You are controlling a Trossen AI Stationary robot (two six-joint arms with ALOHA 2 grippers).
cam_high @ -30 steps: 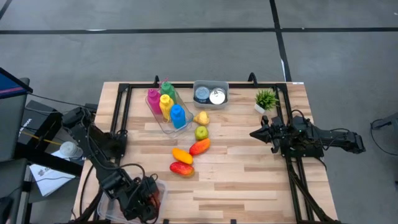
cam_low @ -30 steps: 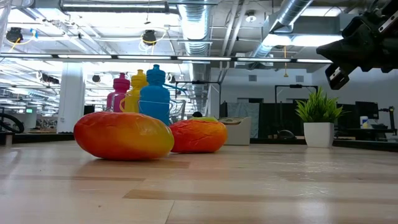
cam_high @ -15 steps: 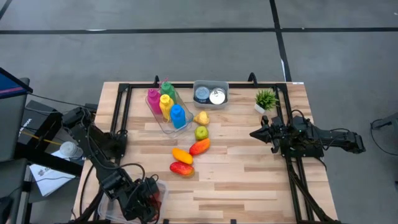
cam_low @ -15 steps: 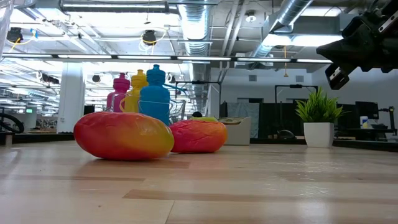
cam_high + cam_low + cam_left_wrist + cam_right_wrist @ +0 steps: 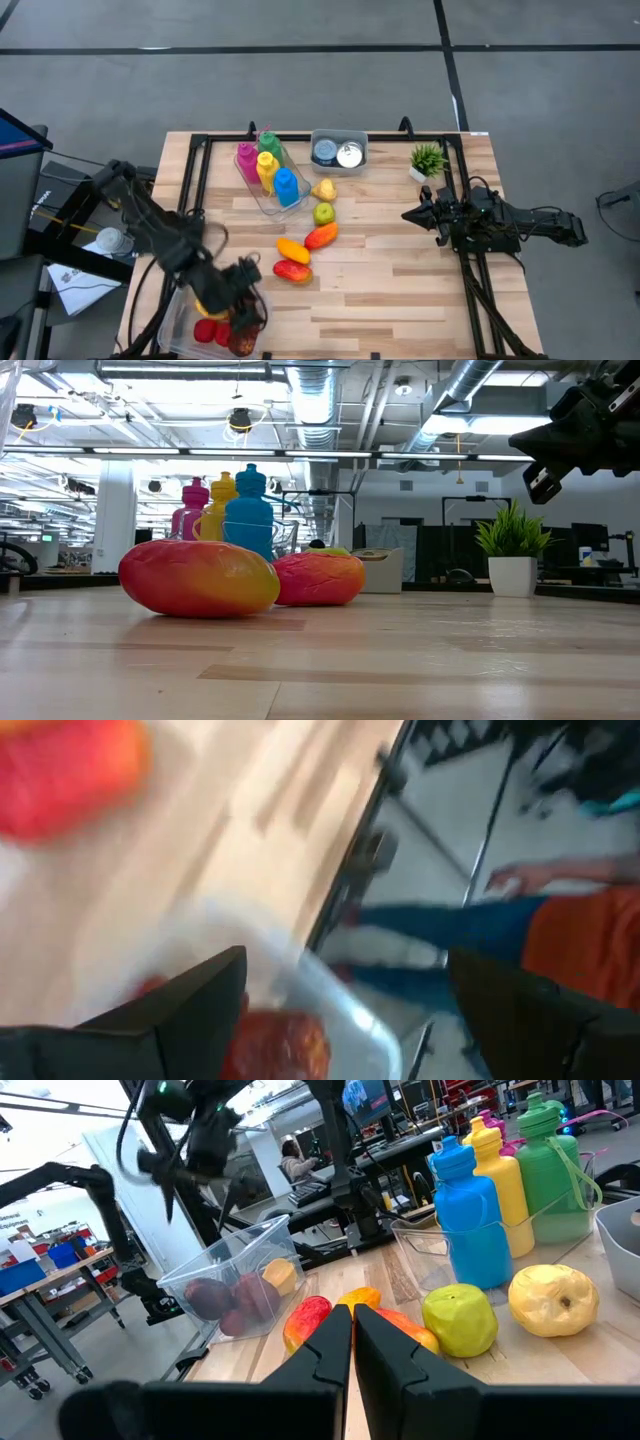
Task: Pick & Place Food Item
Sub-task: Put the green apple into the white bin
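Five loose fruits lie mid-table: a yellow pear (image 5: 322, 190), a green apple (image 5: 323, 212), a red-orange fruit (image 5: 321, 236), an orange one (image 5: 292, 250) and a red one (image 5: 292, 271). A clear container (image 5: 180, 318) at the near left corner holds red fruits (image 5: 207, 331) and a yellow one (image 5: 282, 1275). My left gripper (image 5: 243, 292) hovers open above the container's far right side with nothing between its fingers (image 5: 200, 1010). My right gripper (image 5: 405, 215) stays shut at the right, clear of everything.
A clear tray with coloured bottles (image 5: 268, 172), a grey bin with cans (image 5: 338, 151) and a small potted plant (image 5: 428, 160) stand along the far edge. A black frame (image 5: 196, 180) runs around the table. Bare wood lies between the fruits and my right arm.
My left gripper has risen out of the clear container and swung toward the table's far and right side, nearer the loose fruits. The red fruits in the container, earlier covered by the gripper, now show.
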